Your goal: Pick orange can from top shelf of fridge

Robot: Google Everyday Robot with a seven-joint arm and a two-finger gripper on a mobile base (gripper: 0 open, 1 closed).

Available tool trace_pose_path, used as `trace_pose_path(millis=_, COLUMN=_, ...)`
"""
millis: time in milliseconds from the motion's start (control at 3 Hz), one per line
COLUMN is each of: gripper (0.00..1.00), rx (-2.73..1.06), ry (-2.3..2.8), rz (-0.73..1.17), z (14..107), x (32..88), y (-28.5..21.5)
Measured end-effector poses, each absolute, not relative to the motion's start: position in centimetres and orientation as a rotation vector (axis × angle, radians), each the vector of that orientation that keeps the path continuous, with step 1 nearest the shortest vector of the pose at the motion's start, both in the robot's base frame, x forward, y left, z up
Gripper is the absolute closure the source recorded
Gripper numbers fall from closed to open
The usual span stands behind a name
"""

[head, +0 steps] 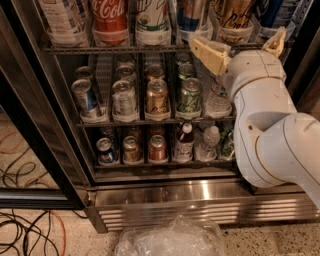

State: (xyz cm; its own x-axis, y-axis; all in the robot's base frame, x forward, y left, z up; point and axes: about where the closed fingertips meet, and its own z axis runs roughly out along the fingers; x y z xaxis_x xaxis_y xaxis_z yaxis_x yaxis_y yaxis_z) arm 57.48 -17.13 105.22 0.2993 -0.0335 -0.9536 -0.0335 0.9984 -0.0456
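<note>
The orange can [234, 18], copper-gold with dark cursive lettering, stands in a whitish tray on the top shelf [100, 50] of the fridge [175, 196], second from the right; its top is cut off by the frame. My gripper [243, 47] is open, just below and in front of the can. Its left finger [210, 53] reaches the rack's edge to the can's left and its right finger [276, 42] sits to the can's right. The white arm fills the right side and hides the right end of the lower racks.
On the top shelf, left of the orange can: a blue can [192, 12], a white-green can [152, 16], a red Coca-Cola can [109, 15]. The lower racks hold cans, including a shorter orange-gold one [157, 97], and bottles. A clear plastic bag [170, 238] and cables [25, 220] lie on the floor.
</note>
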Motion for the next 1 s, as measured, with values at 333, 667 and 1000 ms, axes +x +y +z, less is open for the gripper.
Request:
trace_pose_path(millis=333, gripper=0.26, rx=-0.061, ry=1.267, rz=0.0, z=105.22, x=57.48, y=-17.13)
trace_pose_path(millis=667, gripper=0.19, rx=-0.061, ry=1.267, rz=0.0, z=105.22, x=57.48, y=-17.12)
trace_pose_path(millis=1000, gripper=0.31, rx=-0.062, ry=1.266, rz=-0.001, z=105.25, x=57.5, y=-17.1)
